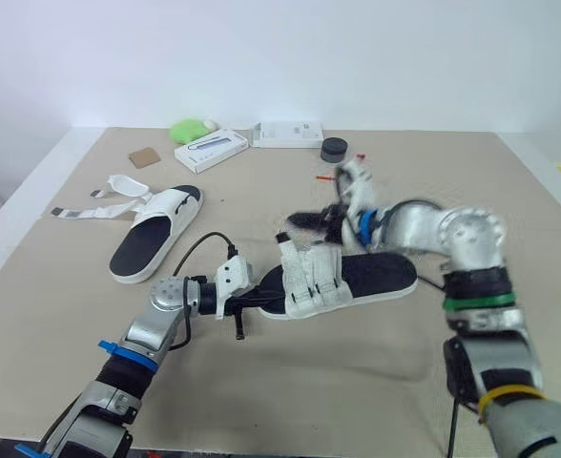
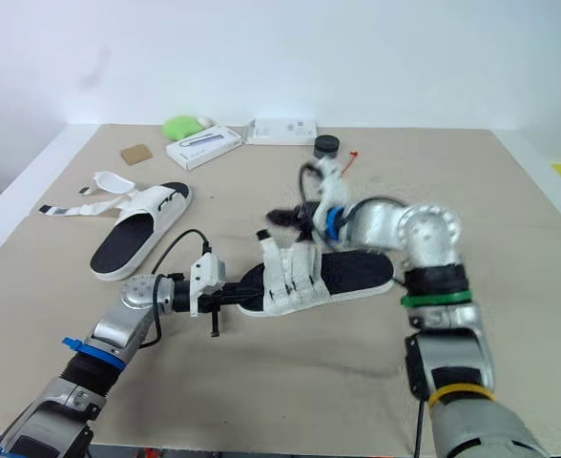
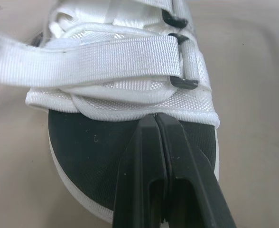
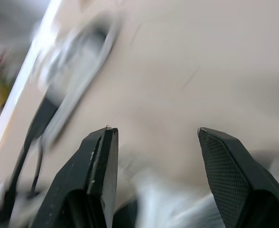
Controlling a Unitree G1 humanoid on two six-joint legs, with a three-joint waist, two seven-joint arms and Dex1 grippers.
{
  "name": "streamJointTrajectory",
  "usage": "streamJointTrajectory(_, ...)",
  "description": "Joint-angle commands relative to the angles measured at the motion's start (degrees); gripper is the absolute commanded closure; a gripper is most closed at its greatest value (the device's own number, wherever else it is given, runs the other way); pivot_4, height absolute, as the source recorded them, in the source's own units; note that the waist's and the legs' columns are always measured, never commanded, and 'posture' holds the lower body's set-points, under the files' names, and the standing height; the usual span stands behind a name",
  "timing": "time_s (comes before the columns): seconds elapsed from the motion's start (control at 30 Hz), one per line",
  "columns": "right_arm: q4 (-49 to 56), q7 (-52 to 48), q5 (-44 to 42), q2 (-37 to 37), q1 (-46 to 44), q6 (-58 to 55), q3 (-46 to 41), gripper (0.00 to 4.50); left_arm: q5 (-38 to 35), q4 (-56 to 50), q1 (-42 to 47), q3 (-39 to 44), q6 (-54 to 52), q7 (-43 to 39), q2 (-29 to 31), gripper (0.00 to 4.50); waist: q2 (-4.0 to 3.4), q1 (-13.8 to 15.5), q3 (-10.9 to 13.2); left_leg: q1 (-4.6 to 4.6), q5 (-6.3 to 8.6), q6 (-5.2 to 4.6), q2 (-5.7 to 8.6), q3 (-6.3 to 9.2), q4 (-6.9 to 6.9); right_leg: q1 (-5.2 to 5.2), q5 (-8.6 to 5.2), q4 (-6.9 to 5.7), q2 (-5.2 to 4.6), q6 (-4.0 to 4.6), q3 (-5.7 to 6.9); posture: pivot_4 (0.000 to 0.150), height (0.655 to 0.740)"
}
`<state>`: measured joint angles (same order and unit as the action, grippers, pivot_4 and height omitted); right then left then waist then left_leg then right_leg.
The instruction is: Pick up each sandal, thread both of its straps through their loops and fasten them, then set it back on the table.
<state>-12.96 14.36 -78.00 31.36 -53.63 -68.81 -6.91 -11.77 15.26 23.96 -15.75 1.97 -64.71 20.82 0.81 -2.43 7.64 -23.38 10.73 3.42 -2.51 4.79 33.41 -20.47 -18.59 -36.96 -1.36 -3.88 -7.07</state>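
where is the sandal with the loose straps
The white sandal with a black footbed and loose straps lies flat on the left side of the beige table in the head views, nearer the robot than the white flat box.

Head pair: we look forward-down over the shared table (image 1: 357, 363); wrists: close, left on the near sandal (image 3: 92, 156) toe.
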Motion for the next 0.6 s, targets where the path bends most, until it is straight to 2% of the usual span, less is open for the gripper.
streamJointTrajectory(0.03, 2.92, -7.34, 0.50, 2.25, 0.59, -1.80, -3.27, 1.55, 6.57, 9.61, -4.56, -5.92, -4.08, -0.35, 1.17, 4.50, -0.13, -0.02, -0.05, 0.02, 0.04, -0.04, 0.00, 0.00, -0.01, 0.04, -0.04, 0.00, 0.00, 0.01, 0.00, 0.150, 0.7400)
streamJointTrajectory(0.17, 11.68, -20.03, -0.70, 9.10, 6.03, -5.63, -5.20, 1.55, 5.83, 8.35, -3.81, -4.92, -3.86, -0.69, 1.17, 4.50, -0.30, 0.43, 0.10, -0.02, 0.11, -0.15, 0.05, 0.08, -0.04, 0.06, -0.05, -0.01, 0.01, -0.21, 0.05, 0.150, 0.7400)
streamJointTrajectory(0.33, 22.77, -32.69, 2.96, 16.28, 13.90, -4.57, -4.37, 1.55, 3.21, 5.19, -2.53, -2.98, -4.86, -1.28, 0.97, 4.50, -0.31, 0.34, 0.48, -0.06, 0.11, -0.14, 0.08, 0.06, -0.01, 0.06, -0.11, -0.01, -0.01, -0.14, 0.02, 0.150, 0.7400)
streamJointTrajectory(0.5, 32.79, -46.88, 10.86, 25.47, 25.19, 1.47, -4.77, 1.55, -0.80, -0.50, -0.62, -0.06, -7.07, -2.19, 1.51, 4.50, -0.11, -0.03, 0.86, -0.25, 0.11, -0.13, 0.05, 0.01, 0.04, -0.16, -0.11, 0.00, -0.02, -0.10, 0.03, 0.150, 0.7400)
streamJointTrajectory(0.53, 34.53, -50.21, 13.90, 27.90, 28.08, 3.79, -4.59, 1.55, -1.80, -2.41, -0.09, 0.69, -7.75, -2.48, 2.01, 4.50, -0.15, -0.04, 0.89, -0.64, 0.09, -0.10, 0.07, -0.01, 0.10, -0.36, 0.08, -0.01, -0.03, -0.44, 0.02, 0.150, 0.7400)
streamJointTrajectory(0.6, 36.23, -54.50, 17.91, 30.61, 31.63, 7.23, -4.06, 1.55, -3.32, -5.23, 0.62, 1.88, -9.23, -2.91, 2.86, 4.50, -0.05, 0.02, 1.16, -0.96, 0.05, -0.03, 0.08, 0.03, 0.12, -0.57, 0.11, -0.02, -0.01, -0.46, 0.03, 0.150, 0.7400)
